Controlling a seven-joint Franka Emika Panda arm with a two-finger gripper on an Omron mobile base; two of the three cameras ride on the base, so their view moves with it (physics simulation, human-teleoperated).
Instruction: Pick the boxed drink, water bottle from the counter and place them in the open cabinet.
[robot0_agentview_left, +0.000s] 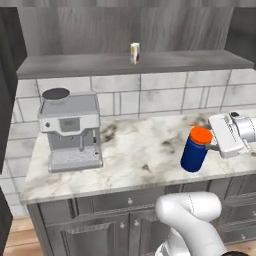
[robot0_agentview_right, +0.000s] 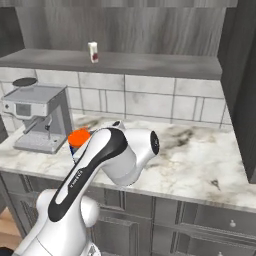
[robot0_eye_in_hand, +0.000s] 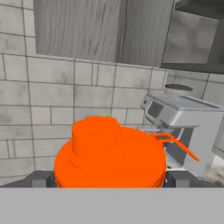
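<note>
one coffee machine (robot0_agentview_left: 71, 131) left | water bottle (robot0_agentview_left: 195, 150) between open claw (robot0_agentview_left: 214, 143)

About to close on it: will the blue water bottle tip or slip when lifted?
The water bottle looks stout and rigid, so it probably won't tip easily. Its smooth round body may slip or twist. The gripper stands open level with the orange cap; a cap-level hold might let it swing.
</note>
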